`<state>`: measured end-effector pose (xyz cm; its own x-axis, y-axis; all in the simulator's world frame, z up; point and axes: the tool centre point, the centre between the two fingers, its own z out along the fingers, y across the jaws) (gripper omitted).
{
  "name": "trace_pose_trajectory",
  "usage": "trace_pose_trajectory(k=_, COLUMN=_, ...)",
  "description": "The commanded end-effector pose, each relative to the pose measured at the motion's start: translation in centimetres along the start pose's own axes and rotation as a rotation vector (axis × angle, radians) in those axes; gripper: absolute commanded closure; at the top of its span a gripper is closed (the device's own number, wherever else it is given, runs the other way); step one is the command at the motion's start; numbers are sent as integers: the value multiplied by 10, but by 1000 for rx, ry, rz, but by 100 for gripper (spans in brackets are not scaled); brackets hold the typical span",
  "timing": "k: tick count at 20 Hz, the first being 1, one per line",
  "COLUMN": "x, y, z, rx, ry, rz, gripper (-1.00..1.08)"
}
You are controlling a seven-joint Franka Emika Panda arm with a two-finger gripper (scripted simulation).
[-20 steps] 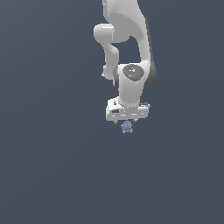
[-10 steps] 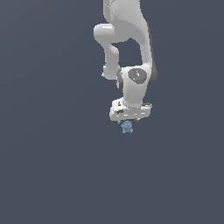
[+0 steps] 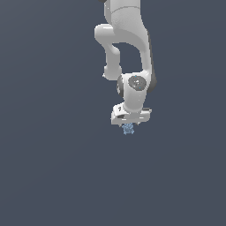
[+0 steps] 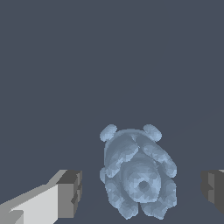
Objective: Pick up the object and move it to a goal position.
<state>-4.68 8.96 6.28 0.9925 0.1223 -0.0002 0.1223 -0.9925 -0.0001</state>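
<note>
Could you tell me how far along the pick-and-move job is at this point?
Done: the hand is lined up over the object, which sits between its open fingers with a gap on each side. In hand: the approach to the grasp. Left: closing, lifting and carrying it to the goal, which no view shows.

Flat, even, dim simulator light; sharp renders, no glare or shadows.

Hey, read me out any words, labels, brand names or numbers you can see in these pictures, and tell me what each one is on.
None: no readable text in either view. The arm, the gripper, the pale blue-grey object and the plain dark surface carry no lettering or numbers. The grey disc on the wrist joint is too blurred to show any mark.
</note>
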Motion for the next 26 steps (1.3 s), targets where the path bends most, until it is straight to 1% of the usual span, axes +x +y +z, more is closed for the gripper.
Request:
trace_pose_trajectory(k=1, x=-1, y=0, z=12, rx=0, ry=0, rz=0, gripper=-92)
trace_pose_trajectory(k=7, x=0, y=0, z=22, rx=0, ry=0, rz=0, gripper=-92)
trace_pose_trajectory(k=8, x=0, y=0, z=22, rx=0, ry=0, rz=0, gripper=108)
trace_pose_trajectory(k=20, x=0, y=1, z=20, rx=0, ry=1, rz=0, gripper=108)
trace_pose_trajectory(k=26, x=0, y=14, z=4, rx=0, ry=1, rz=0, gripper=108)
